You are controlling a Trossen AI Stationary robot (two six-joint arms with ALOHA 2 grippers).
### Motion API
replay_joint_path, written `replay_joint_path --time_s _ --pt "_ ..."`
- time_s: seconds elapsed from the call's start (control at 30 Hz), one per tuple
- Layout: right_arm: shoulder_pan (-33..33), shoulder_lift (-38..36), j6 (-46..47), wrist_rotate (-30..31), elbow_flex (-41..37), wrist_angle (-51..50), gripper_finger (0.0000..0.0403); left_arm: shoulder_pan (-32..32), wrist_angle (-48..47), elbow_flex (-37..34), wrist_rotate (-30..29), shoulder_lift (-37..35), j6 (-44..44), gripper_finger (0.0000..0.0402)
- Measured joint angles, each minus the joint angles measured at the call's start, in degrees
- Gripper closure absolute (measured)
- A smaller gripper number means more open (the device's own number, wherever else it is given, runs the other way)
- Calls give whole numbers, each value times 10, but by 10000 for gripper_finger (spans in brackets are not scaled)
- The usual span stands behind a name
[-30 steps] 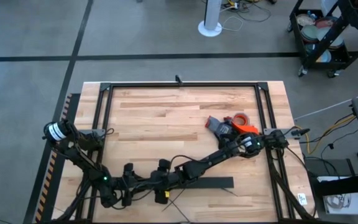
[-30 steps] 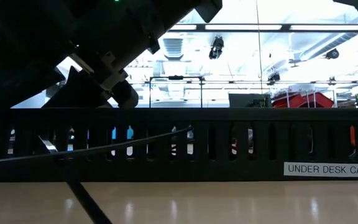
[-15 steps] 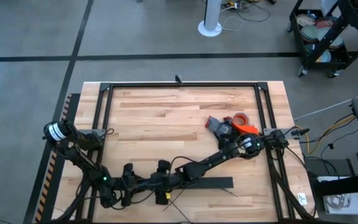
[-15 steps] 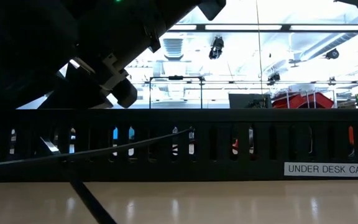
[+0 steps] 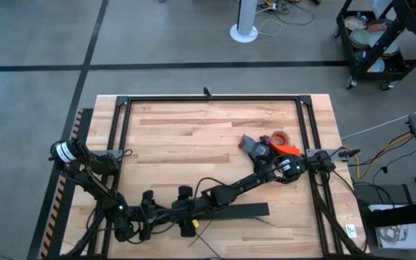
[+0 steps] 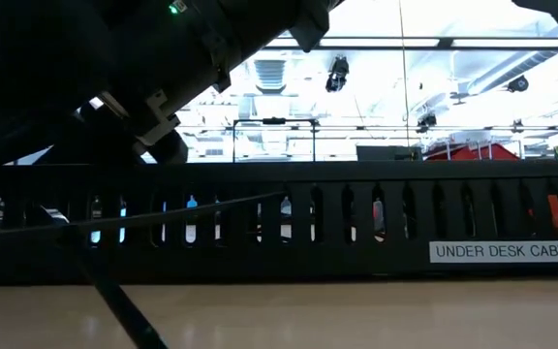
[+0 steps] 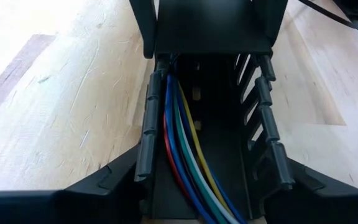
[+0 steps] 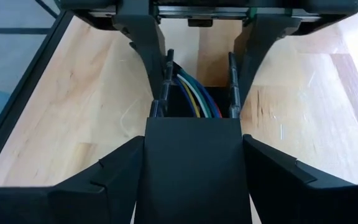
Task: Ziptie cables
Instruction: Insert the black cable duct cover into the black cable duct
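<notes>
Wood tabletop (image 5: 193, 137), black frame round its edge. Both grippers meet at the near edge, over one end of the black slotted duct (image 5: 240, 211). Left gripper (image 7: 207, 180) straddles the duct, fingers outside both walls; whether they press on it, cannot tell. Right gripper (image 8: 194, 155) faces it, fingers likewise either side of the duct; grip cannot tell. Cables (image 7: 188, 149) (red, blue, green, white, yellow) lie inside the duct channel, along one wall. Ziptie (image 5: 209, 243) lies on the wood just nearer than the duct. Orange tape roll (image 5: 280, 139) sits near the right arm's base.
</notes>
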Motion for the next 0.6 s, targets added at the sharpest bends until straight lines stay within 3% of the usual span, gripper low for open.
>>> replay_joint_path --time_s 0.6 --pt "1 1 6 -52 8 -3 176 1 0 -6 5 -13 -9 179"
